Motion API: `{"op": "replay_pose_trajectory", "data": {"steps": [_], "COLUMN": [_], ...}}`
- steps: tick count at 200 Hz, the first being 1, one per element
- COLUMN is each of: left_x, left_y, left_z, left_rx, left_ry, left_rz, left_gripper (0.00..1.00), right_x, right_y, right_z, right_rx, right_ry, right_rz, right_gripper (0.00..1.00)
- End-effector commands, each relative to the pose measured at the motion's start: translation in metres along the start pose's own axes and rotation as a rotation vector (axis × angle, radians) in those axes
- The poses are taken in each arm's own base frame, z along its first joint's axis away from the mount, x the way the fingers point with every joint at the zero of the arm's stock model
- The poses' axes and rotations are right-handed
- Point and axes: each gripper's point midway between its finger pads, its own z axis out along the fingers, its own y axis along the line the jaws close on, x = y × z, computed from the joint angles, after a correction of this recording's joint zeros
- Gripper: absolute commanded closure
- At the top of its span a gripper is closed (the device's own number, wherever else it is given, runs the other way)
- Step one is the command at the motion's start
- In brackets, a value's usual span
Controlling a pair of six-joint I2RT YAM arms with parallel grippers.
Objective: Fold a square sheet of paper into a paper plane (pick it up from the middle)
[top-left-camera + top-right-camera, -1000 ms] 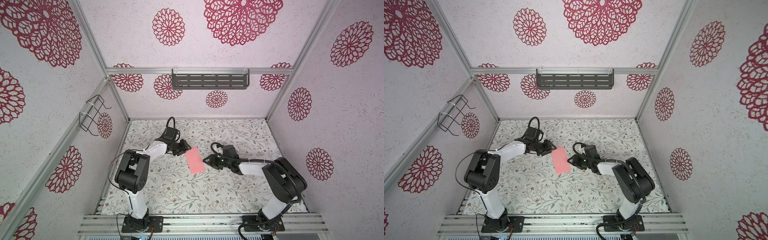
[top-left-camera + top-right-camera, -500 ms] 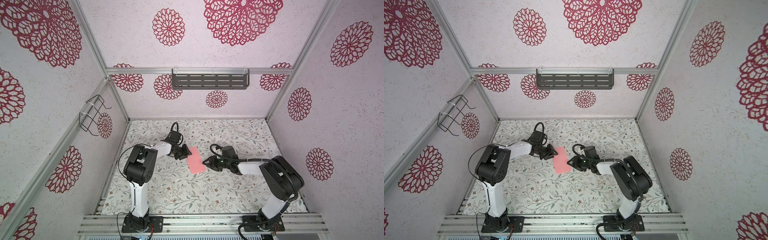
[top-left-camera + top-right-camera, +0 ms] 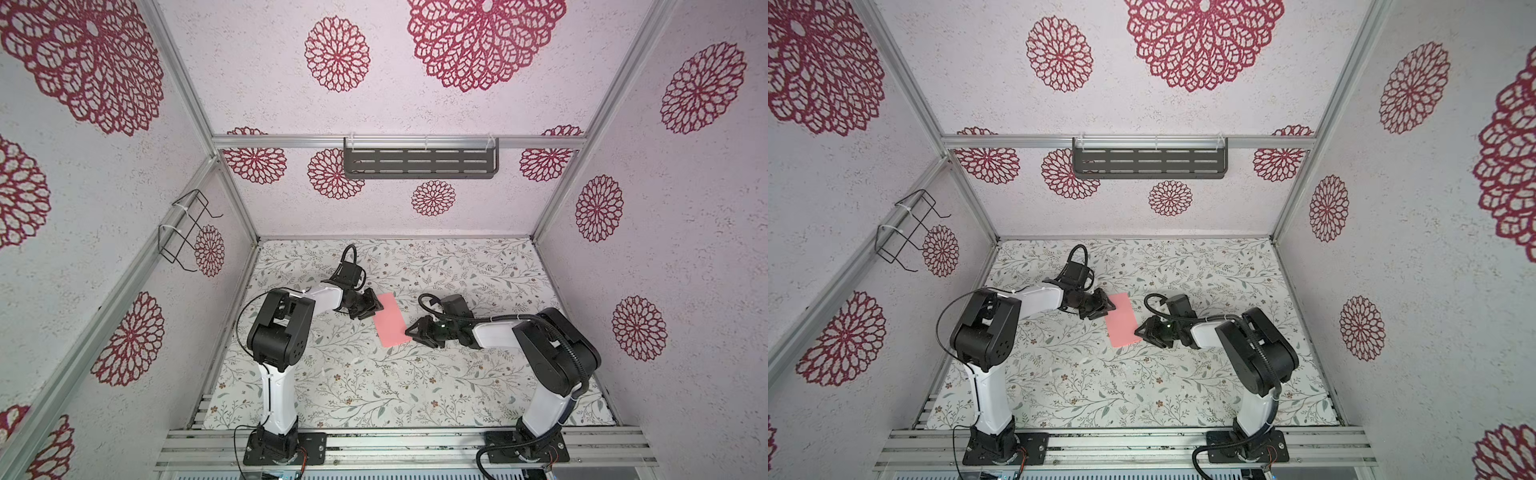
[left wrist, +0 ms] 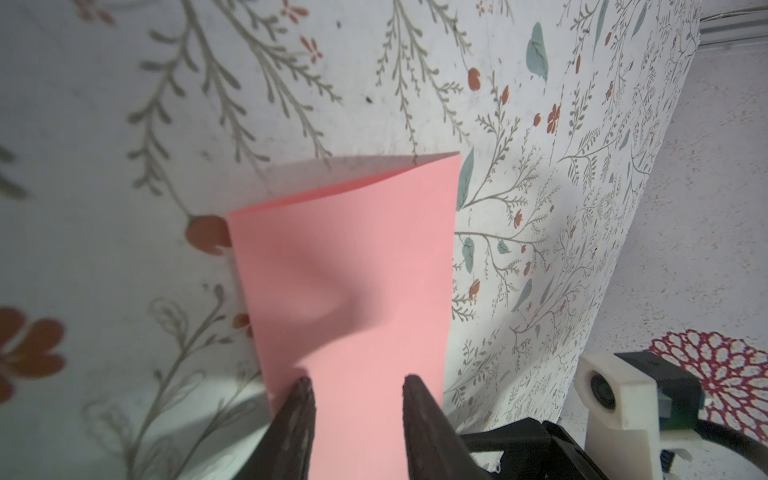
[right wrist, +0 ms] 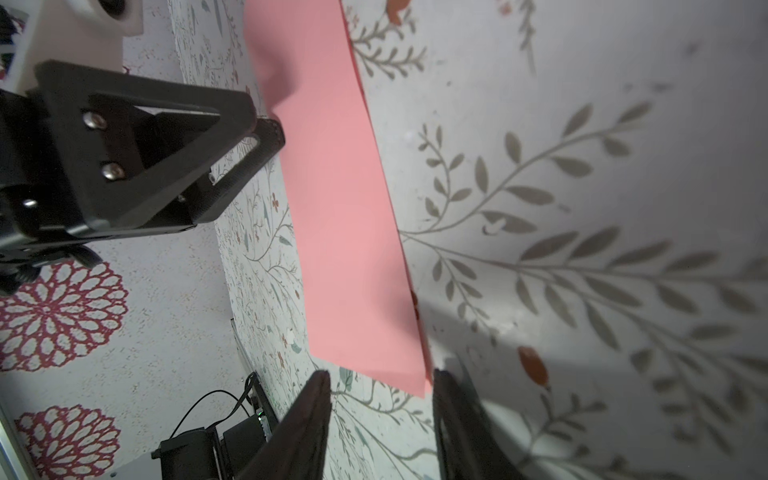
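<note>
Both claws crept up to the half-folded paper, flat on the bench: left claw over its far end, right claw at its near corner, both parted, empty; next fold probably coming.

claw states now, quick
left claw: open, tips at the paper, not gripping it
right claw: open, by the paper's corner, holding nothing

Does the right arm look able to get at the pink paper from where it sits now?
Probably yes. The right gripper sits open at the near corner of the pink paper, with nothing between them in the right wrist view. The left gripper is at the paper's far end, clear of that corner.
</note>
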Motion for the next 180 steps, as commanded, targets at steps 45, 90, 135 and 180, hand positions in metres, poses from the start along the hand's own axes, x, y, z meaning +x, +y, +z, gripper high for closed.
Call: {"op": "replay_pose_trajectory", "data": {"steps": [45, 90, 135, 180], "left_x": [0.011, 0.011, 0.011, 0.009], "left_y": [0.022, 0.022, 0.024, 0.024], "left_z": [0.013, 0.013, 0.012, 0.012], "left_rx": [-0.057, -0.058, -0.069, -0.072], "left_ry": [0.034, 0.034, 0.03, 0.026], "left_rz": [-0.022, -0.021, -0.021, -0.017], "left_gripper": [0.61, 0.61, 0.61, 0.61], "right_x": [-0.001, 0.0, 0.006, 0.012], "right_y": [0.011, 0.012, 0.007, 0.005], "right_z": [0.008, 0.006, -0.003, -0.001], "right_rx": [-0.054, -0.062, -0.034, -0.052], "right_ry": [0.025, 0.023, 0.017, 0.036], "right_rz": [0.019, 0.034, 0.067, 0.086], "right_gripper": [0.61, 0.63, 0.66, 0.63]}}
